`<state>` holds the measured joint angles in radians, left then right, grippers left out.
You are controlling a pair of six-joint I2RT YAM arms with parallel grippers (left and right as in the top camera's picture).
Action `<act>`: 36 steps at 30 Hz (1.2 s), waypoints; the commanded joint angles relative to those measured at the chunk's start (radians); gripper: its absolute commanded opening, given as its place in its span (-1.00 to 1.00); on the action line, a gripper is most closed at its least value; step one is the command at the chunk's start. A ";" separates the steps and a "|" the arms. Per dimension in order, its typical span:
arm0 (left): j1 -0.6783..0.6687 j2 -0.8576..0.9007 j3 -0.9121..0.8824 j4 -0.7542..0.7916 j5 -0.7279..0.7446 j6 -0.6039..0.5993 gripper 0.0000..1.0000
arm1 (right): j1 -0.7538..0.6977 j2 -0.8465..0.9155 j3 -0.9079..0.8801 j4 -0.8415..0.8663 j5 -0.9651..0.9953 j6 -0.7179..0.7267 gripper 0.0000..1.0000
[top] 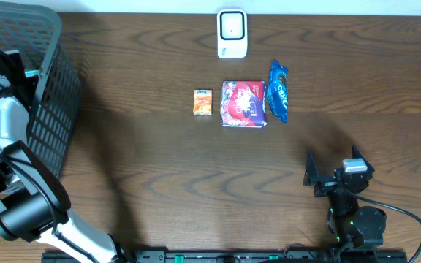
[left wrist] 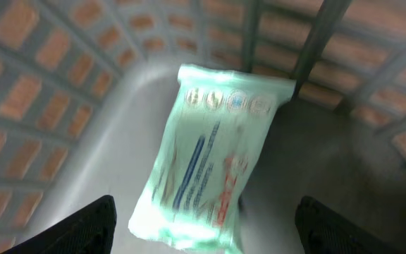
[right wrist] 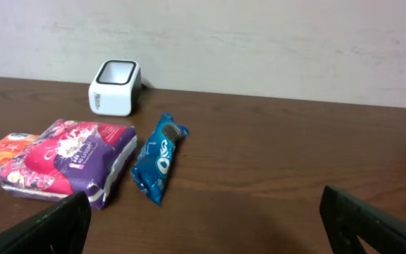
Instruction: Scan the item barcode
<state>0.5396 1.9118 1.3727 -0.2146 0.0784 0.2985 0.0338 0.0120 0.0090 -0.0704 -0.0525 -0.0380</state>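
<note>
Pale-green packet (left wrist: pixel 206 155) lies flat on the floor of the dark mesh basket (top: pixel 53 88) at the left end of the wooden table (top: pixel 159 183). The left gripper (left wrist: pixel 204 206) hangs directly above it. Its jaws stand wide apart, one finger on each side of the packet's lower end, and neither touches it, so it holds nothing. The left wrist view is blurred, so the print on the packet cannot be read and no barcode can be made out.

Across the table, the white scanner (top: pixel 232 33) stands at the far edge with its window facing up. Just in front of it three items lie in a row: a small orange carton (top: pixel 203 102), a red-and-purple pack (top: pixel 243 104) and a blue Oreo pack (top: pixel 278 91), which touches or almost touches the red-and-purple one. The right gripper (right wrist: pixel 204 196) is fully open and empty. It is high over bare wood, well apart from the row and facing it.

Nothing is over the scanner at present. If the basket takes finished goods, one item is done and three are left. If it is the supply, the packet is yet to be lifted and scanned. The pictures do not settle which. Either way most of the work appears to lie ahead.
</note>
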 commanded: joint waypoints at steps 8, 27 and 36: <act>-0.002 0.165 0.008 0.115 0.030 0.042 0.52 | -0.008 -0.006 -0.003 -0.003 -0.002 -0.012 0.99; 0.003 -0.171 0.008 -0.029 0.031 -0.100 -0.43 | -0.008 -0.006 -0.003 -0.003 -0.002 -0.012 0.99; 0.003 -0.332 0.008 -0.348 0.030 -0.240 -0.85 | -0.008 -0.006 -0.003 -0.003 -0.002 -0.012 0.99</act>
<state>0.5423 1.6012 1.3769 -0.4850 0.0998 0.1333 0.0338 0.0116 0.0090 -0.0704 -0.0525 -0.0380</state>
